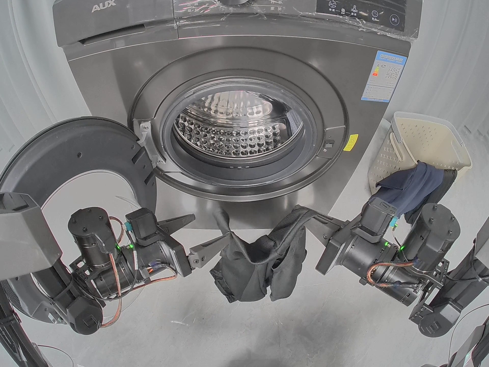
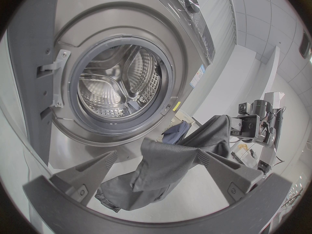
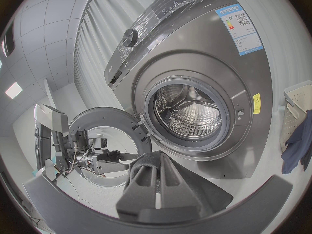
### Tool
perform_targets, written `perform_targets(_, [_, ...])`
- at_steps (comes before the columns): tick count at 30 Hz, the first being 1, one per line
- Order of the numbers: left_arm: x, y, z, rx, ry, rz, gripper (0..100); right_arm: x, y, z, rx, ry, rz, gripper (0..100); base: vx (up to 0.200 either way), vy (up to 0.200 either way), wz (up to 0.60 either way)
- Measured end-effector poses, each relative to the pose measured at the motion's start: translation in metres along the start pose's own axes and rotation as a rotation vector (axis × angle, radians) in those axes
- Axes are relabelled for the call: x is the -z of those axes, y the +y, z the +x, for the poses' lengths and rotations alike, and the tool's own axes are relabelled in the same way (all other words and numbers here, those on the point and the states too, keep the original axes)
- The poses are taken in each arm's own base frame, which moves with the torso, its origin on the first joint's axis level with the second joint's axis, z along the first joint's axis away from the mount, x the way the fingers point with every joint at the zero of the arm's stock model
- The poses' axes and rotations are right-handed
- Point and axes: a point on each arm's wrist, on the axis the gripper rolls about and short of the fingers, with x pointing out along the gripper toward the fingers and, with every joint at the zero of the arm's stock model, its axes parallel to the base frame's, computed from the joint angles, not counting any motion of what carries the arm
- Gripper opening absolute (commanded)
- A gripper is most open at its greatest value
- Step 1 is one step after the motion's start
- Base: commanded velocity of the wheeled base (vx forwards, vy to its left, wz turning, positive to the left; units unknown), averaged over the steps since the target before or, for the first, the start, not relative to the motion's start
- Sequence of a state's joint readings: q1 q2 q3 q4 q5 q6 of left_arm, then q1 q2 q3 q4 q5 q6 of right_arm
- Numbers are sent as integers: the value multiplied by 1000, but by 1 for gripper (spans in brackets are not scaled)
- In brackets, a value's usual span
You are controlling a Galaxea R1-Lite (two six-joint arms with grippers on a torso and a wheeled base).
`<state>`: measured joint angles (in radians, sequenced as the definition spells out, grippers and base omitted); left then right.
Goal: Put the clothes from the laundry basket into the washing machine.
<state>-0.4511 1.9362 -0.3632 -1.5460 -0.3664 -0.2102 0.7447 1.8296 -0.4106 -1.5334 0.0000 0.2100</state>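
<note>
A dark grey garment [image 1: 260, 266] hangs in front of the washing machine [image 1: 234, 47], below its open drum [image 1: 237, 123]. My right gripper [image 1: 307, 219] is shut on the garment's upper right corner, and the right wrist view shows the cloth pinched between its fingers [image 3: 156, 158]. My left gripper [image 1: 211, 226] is open at the garment's left corner. The cloth [image 2: 169, 160] lies between its spread fingers and rests against one fingertip [image 2: 204, 159]. The cream laundry basket [image 1: 433, 138] stands right of the machine with a blue garment [image 1: 412, 184] draped over its rim.
The round machine door [image 1: 76, 159] is swung wide open to the left, just behind my left arm. Bare pale floor [image 1: 316, 322] stretches below the hanging garment. White curtains hang behind the machine.
</note>
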Motion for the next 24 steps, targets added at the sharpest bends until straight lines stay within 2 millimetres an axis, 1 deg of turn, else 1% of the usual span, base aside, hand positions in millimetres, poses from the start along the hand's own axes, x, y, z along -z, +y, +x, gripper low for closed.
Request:
perform_targets(5, [0, -5, 4, 13, -4, 4, 100, 4, -1, 3, 14, 9, 0, 0, 0, 0, 0])
perform_targets(8, [-2, -4, 8, -9, -21, 9, 100, 4, -2, 6, 33, 2, 0, 0, 0, 0, 0])
perform_targets(11, [1, -3, 7, -20, -11, 7, 100, 4, -4, 9, 43, -5, -1, 0, 0, 0, 0])
perform_targets(19, [23, 1, -8, -58, 97, 23, 100, 1, -9, 13, 63, -15, -2, 0, 0, 0, 0])
perform_targets(24, [32, 2, -14, -48, 142, 35, 100, 0, -10, 15, 76, -18, -2, 0, 0, 0, 0])
